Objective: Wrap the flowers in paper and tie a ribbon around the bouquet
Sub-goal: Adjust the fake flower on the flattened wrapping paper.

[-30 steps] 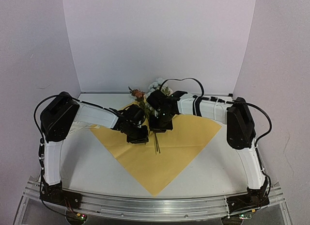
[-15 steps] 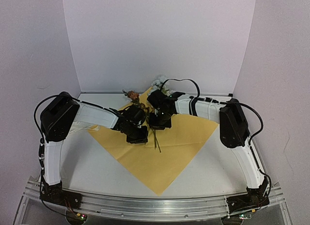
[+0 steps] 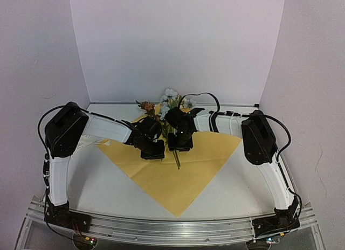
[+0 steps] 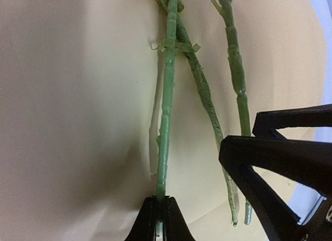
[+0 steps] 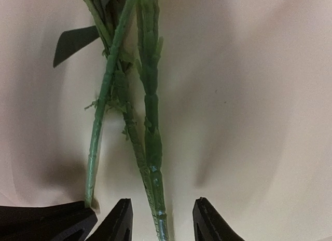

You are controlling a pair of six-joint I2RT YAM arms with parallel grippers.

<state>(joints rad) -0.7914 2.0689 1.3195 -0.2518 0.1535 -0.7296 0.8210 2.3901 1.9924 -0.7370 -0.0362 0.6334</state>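
Note:
The flowers (image 3: 170, 97) lie with their blossoms toward the back wall and their green stems (image 3: 176, 157) on the paper (image 3: 178, 177). The paper is flat, yellow-tan face up. My left gripper (image 4: 162, 203) is shut on the end of one stem (image 4: 166, 116), left of my right gripper in the top view (image 3: 152, 151). My right gripper (image 5: 162, 207) stands open, and two other stems (image 5: 150, 121) run loose between its fingers. It hovers just right of the left one (image 3: 180, 145). Its black fingers (image 4: 275, 158) show in the left wrist view.
Pale walls close in the table (image 3: 91, 180) at the back and on both sides. Both white arms reach in from the near corners and meet over the paper's far half. A metal rail (image 3: 172, 228) runs along the near edge.
My right gripper has opened and let go of the stems. The right arm has drawn slightly left, and the white blossoms now stand farther left. The left gripper closed fully on its stem.

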